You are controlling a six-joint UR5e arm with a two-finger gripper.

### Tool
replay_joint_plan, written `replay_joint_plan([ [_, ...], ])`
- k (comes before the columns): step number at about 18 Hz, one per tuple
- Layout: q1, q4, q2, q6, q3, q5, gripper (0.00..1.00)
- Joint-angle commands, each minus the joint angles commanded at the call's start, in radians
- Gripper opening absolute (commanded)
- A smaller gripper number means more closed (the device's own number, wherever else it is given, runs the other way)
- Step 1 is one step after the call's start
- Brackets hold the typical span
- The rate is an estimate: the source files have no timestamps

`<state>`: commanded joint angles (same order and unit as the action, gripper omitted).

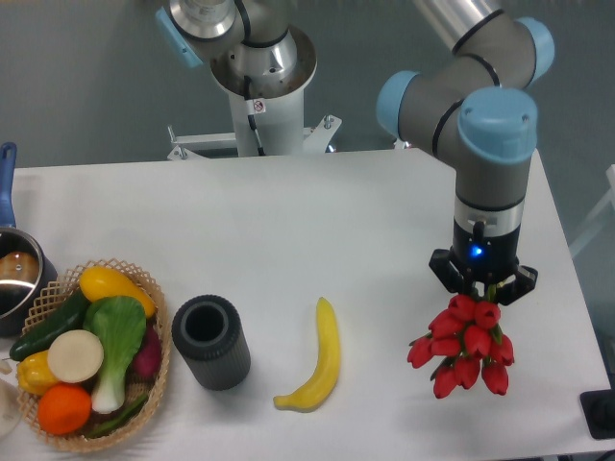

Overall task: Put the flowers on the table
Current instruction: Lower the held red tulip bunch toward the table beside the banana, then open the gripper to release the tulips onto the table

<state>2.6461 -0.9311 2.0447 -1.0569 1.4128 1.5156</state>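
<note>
A bunch of red flowers (463,348) hangs head-down at the right of the white table (317,221), its green stems going up into my gripper (483,286). The gripper points straight down and is shut on the stems; its fingertips are mostly hidden behind the flower heads. The blooms sit very close to the table surface; I cannot tell whether they touch it.
A yellow banana (319,360) lies left of the flowers. A dark grey cylindrical vase (210,341) stands further left. A wicker basket of vegetables and fruit (91,355) is at the front left, a pot (14,274) behind it. The table's right edge is near the flowers.
</note>
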Motion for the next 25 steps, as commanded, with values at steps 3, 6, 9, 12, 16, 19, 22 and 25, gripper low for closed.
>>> replay_joint_plan([
  [3, -0.002, -0.003, 0.006, 0.000, 0.000, 0.000, 0.00],
  [6, -0.018, -0.003, 0.014, 0.003, 0.006, -0.002, 0.00],
  [9, -0.040, -0.006, 0.023, 0.009, 0.017, -0.009, 0.10],
  [12, -0.048, -0.006, 0.026, 0.009, 0.047, -0.009, 0.32],
  [16, -0.054, 0.000, 0.035, 0.009, 0.055, -0.008, 1.00],
  [19, -0.054, 0.006, 0.031, 0.003, 0.057, -0.008, 1.00],
  [22, -0.046, 0.012, 0.028, 0.000, 0.057, -0.009, 1.00],
  [25, -0.043, 0.018, 0.023, -0.003, 0.057, -0.011, 1.00],
])
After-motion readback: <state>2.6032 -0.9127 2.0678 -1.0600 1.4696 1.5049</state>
